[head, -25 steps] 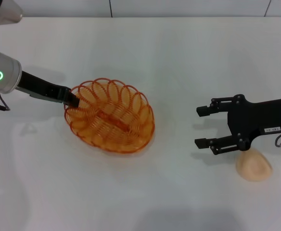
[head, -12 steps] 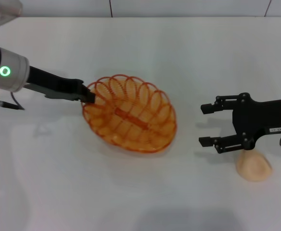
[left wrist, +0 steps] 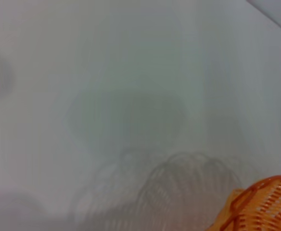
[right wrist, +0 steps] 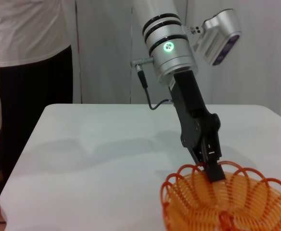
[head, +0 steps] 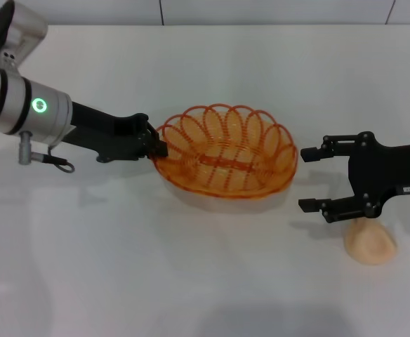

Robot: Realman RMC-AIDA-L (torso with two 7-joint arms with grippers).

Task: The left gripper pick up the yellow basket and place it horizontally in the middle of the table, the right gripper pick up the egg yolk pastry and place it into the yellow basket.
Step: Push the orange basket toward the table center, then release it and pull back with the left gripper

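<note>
The yellow basket sits near the middle of the table, long side across. My left gripper is shut on the basket's left rim. The right wrist view shows the left gripper pinching the basket rim. A corner of the basket shows in the left wrist view. My right gripper is open and empty just right of the basket. The egg yolk pastry lies on the table below and right of the right gripper's fingers, apart from them.
The table's far edge runs along the top of the head view. A person in a white top stands to the left of the table in the right wrist view.
My left gripper has carried the basket to the right and turned it so it lies across. The right gripper has shifted slightly right. The pastry has not moved.
</note>
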